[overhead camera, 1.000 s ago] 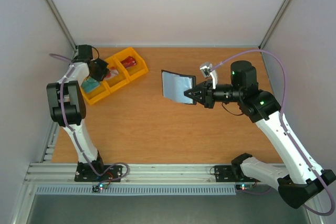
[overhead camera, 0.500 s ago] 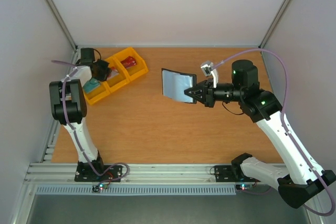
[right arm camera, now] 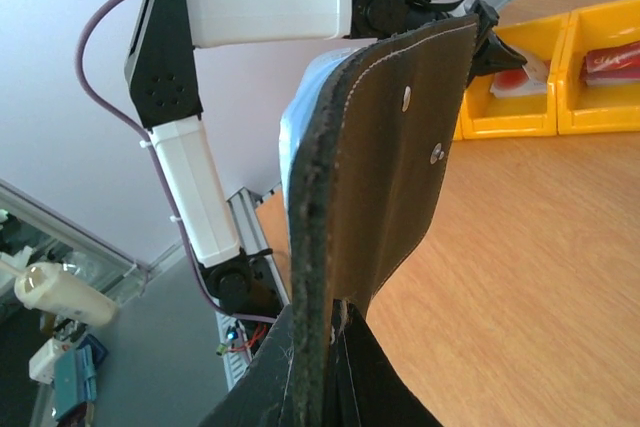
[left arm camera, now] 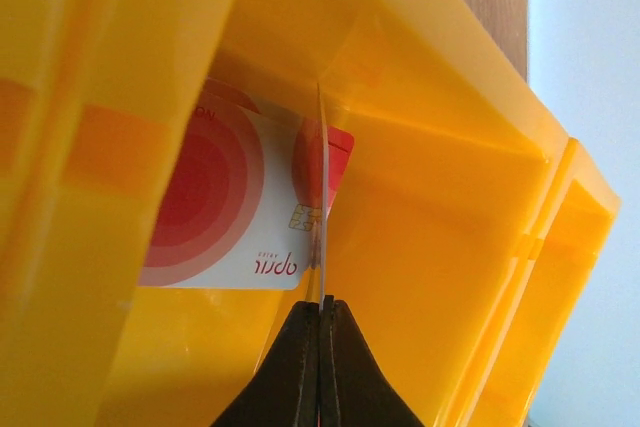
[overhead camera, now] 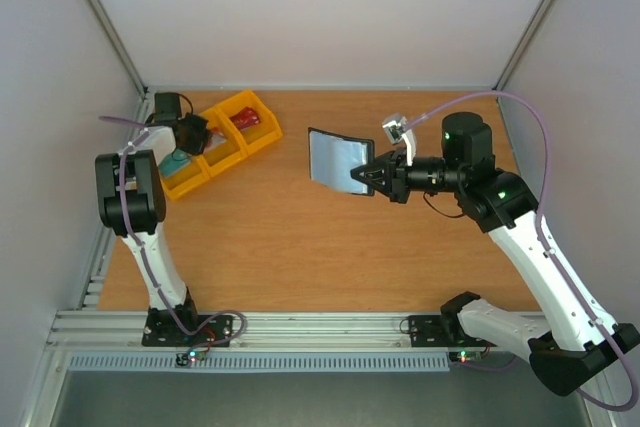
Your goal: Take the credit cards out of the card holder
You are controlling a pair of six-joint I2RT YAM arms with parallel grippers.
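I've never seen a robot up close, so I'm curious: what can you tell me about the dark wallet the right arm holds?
The small black bifold card holder is opened out, its grey-blue lining showing from above. The right wrist view shows a leather-like outer face with pale edge stitching and two small metal studs. The right end effector pinches one edge, holding it out in front, apparently clear of the wooden table; nothing else touches it.

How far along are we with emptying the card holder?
Done: a red-and-white card already sits in the yellow bin. In hand: the left claw pinches a second card edge-on in the same bin; the right claw holds the card holder up. Left: release that card; any cards remaining inside aren't visible.
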